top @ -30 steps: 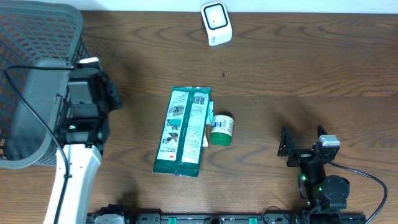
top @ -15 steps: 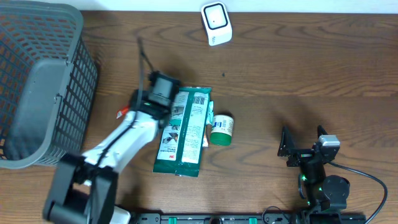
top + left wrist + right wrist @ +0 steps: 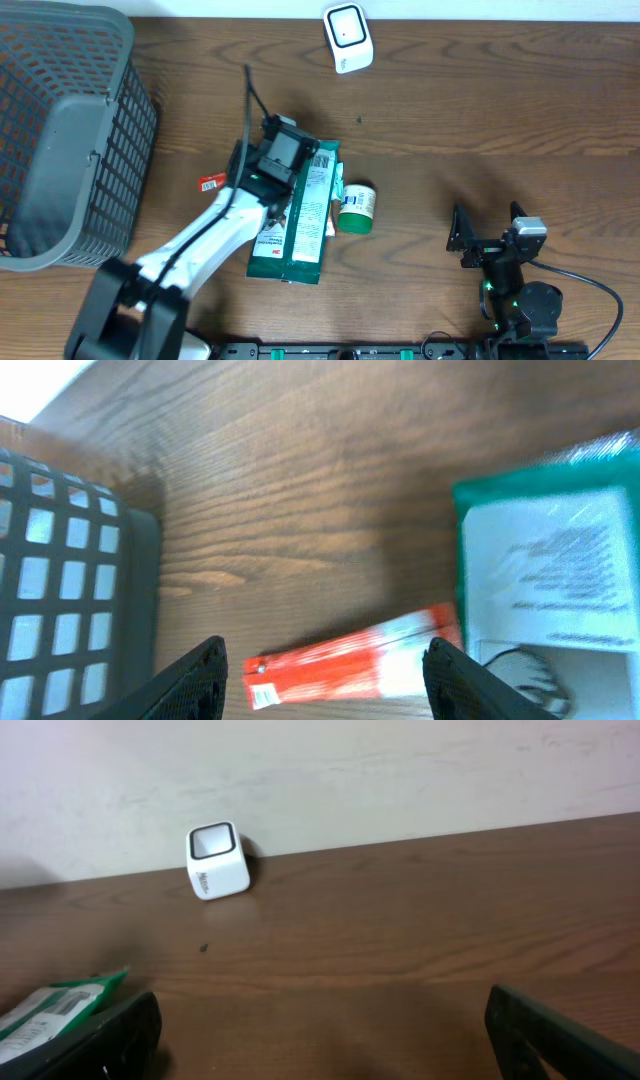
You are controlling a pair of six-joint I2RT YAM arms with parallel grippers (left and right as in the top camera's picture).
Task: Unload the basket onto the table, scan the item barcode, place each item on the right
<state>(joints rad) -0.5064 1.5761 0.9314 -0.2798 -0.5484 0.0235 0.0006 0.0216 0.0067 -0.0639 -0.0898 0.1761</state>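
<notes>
The left claw [image 3: 328, 658] is hanging low over the desk [image 3: 480, 110] with its two fingers [image 3: 195, 682] standing apart, and it is holding nothing. The red packet [image 3: 212, 182] is lying flat on the wood, and in the wrist view it is showing right between those fingers. It is sitting between the basket [image 3: 60, 130] and the green packet [image 3: 298, 225], near the green packet's top left corner but not touching the basket. The left arm is reaching across the green packet (so part of it is hiding underneath). A small green jar [image 3: 356, 207] is lying just beside the green packet's right edge. The white scanner [image 3: 347, 37] is standing at the far edge of the desk, well apart from the red packet. The right claw [image 3: 320, 1040] is resting near the front right, opening wide with nothing in it.
</notes>
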